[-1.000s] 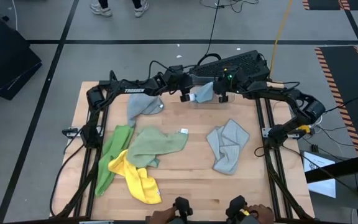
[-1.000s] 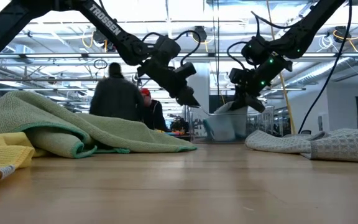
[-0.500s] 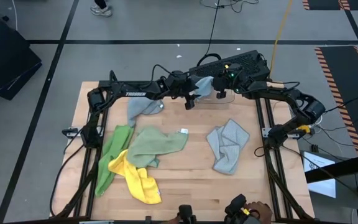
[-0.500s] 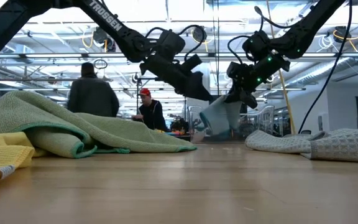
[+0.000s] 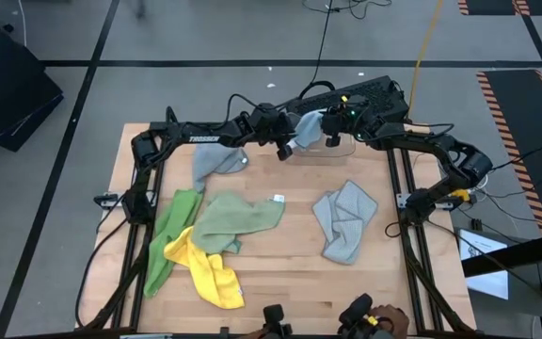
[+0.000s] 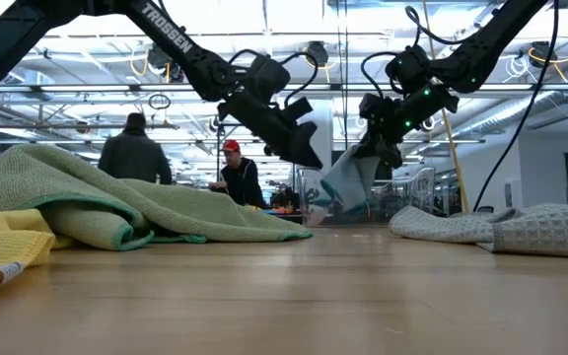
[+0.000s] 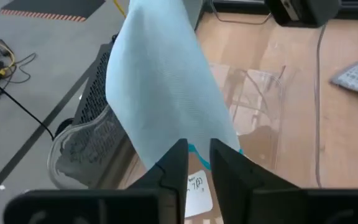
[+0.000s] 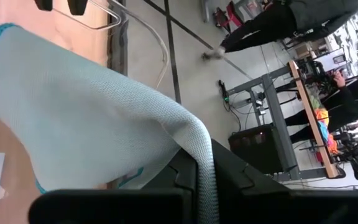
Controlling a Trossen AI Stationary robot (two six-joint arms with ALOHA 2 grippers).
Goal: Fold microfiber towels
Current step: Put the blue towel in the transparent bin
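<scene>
**Gripping one light blue towel by one end, above the clear bin**

Holding the light blue towel (image 5: 307, 130) aloft at the far edge of the table (image 5: 280, 273), directly over the clear plastic bin (image 7: 253, 106). Pinched on one corner by the right gripper (image 5: 330, 121), fingers (image 8: 191, 171) fully closed with cloth draped across them (teal hem visible in the right wrist view). Met from the opposite side by the left gripper (image 5: 287, 149), fingers (image 7: 176, 165) drawn close together at the towel's lower hem, beside the small white label; cloth only flanked, not yet clamped. Hanging slack from the right gripper in the low view, clear of the table.

Lying elsewhere, all relative to the bin: one grey towel (image 5: 216, 162) just nearer and toward the left arm's side, crumpled; second grey towel (image 5: 344, 221) nearer still, toward the right arm's side, loosely bunched. Sage green towel (image 5: 236, 219) well nearer, around mid-table, overlapping the yellow towel (image 5: 213, 273). Bright green towel (image 5: 169, 235) stretched long beside both, farthest toward the left arm's side.

Standing beyond the table in the low view: two people (image 6: 134, 156), backs or sides turned.
</scene>
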